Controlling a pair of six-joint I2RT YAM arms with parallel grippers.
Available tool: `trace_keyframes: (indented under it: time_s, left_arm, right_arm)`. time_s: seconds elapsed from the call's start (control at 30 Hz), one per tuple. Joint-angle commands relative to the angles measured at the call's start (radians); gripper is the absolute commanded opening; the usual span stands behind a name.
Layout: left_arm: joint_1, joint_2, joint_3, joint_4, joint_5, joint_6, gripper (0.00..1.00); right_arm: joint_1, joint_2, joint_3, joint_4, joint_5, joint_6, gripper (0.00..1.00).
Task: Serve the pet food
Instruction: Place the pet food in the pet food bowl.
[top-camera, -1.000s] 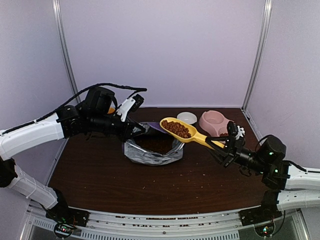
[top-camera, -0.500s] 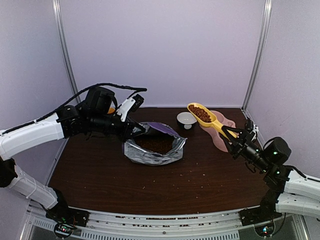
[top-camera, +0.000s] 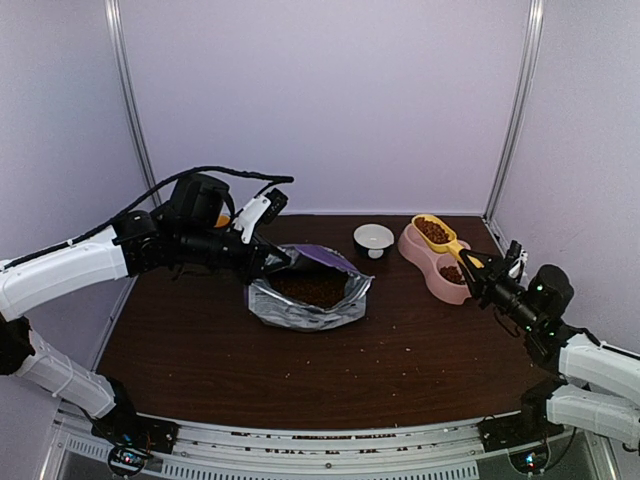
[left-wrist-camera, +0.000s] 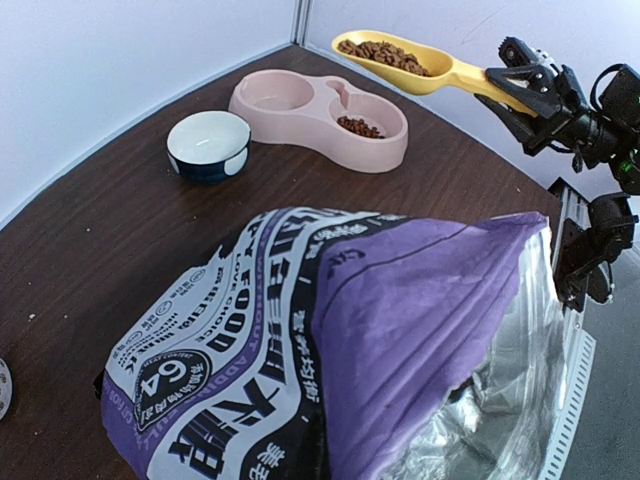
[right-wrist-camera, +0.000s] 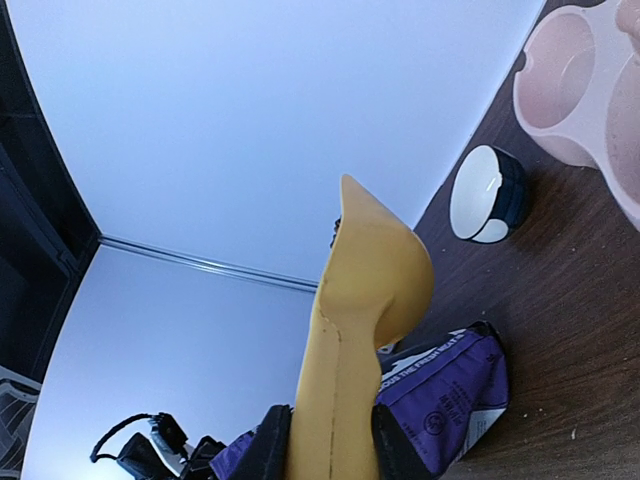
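The right gripper (top-camera: 470, 268) is clamped on the handle of the yellow scoop (top-camera: 436, 233). The scoop hangs level, full of pet food (top-camera: 432, 230), over the far compartment of the pink double bowl (top-camera: 412, 248) — that one is empty, while the near one already holds some kibble. Tipping this load looks like what is left. Left of that bowl, the left gripper (top-camera: 286, 262) pinches the purple bag (top-camera: 310, 295) open. A small white bowl (top-camera: 373, 237) sits just beside the pink one — nothing blocks the pour.
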Motion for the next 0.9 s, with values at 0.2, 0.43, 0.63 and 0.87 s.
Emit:
trace_keyframes:
  time_s: [0.2,0.43,0.63,0.87]
  left_arm:
    - [0.020,-0.035,0.016,0.033,-0.023,0.015,0.00]
    - [0.020,-0.038,0.018,0.029,-0.027,0.020,0.00]
    - [0.020,-0.037,0.020,0.028,-0.031,0.023,0.00]
    - [0.019,-0.035,0.020,0.026,-0.035,0.024,0.00]
  right_arm:
    - [-0.103,0.217,0.080,0.154,-0.087,-0.108,0.00]
    - [-0.133,0.390,0.118,0.283,-0.111,-0.102,0.00]
    - [-0.137,0.511,0.169,0.343,-0.103,-0.121,0.00]
    - [-0.150,0.615,0.202,0.401,-0.068,-0.116,0.00]
